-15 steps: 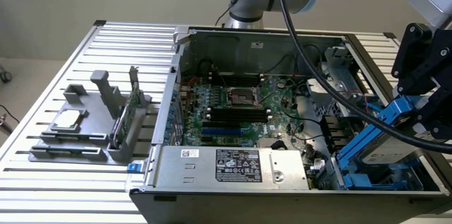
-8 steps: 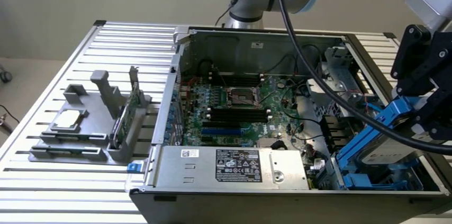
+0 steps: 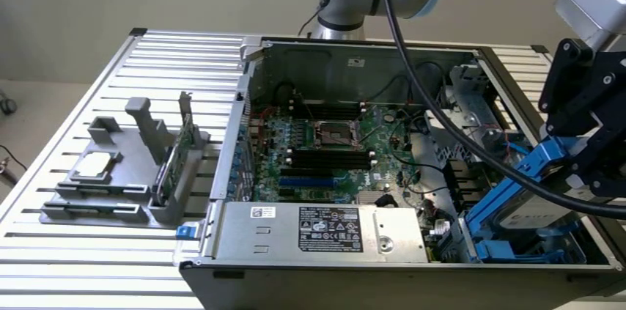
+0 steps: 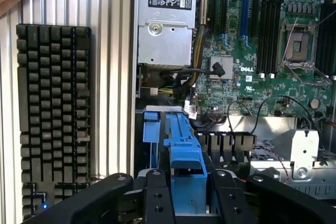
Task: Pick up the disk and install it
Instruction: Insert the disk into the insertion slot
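A slatted metal table [image 3: 88, 68] carries an open computer case [image 3: 352, 61]. At the case's front corner on the exterior view's right, the disk [image 3: 536, 211] sits tilted above the drive bay. The half-closed gripper [image 4: 190, 198] clamps its blue rail.

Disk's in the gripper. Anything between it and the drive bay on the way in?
Nothing visible blocks it. The gripper holds the disk tilted, lower end down in the bay at the exterior view's right. Black cables sit close beside the blue rail's leading end; whether they touch, I cannot tell.
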`<state>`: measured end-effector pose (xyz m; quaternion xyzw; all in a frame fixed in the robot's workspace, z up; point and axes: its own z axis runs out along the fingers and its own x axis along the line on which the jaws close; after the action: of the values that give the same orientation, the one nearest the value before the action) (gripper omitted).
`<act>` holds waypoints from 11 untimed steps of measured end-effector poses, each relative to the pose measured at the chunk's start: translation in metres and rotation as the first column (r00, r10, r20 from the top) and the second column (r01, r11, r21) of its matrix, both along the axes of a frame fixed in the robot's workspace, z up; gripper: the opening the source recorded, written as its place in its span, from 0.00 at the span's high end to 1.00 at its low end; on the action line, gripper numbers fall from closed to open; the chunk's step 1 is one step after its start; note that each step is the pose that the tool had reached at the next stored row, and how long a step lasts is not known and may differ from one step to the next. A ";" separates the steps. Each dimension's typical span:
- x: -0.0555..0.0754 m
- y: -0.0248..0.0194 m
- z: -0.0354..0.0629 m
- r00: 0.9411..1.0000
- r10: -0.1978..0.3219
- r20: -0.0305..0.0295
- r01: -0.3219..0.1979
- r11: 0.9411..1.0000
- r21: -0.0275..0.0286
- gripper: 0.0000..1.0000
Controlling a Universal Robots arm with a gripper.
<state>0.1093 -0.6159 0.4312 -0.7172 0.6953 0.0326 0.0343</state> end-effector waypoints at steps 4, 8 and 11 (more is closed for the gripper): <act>0.000 0.0000 -0.0017 1.000 0.000 0.000 0.000 1.000 0.001 0.67; 0.000 0.0000 -0.0017 1.000 0.000 -0.001 0.000 1.000 0.001 0.67; 0.000 -0.0001 0.0011 1.000 0.000 -0.004 0.000 1.000 0.002 0.67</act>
<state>0.1097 -0.6160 0.4323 -0.7173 0.6951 0.0346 0.0337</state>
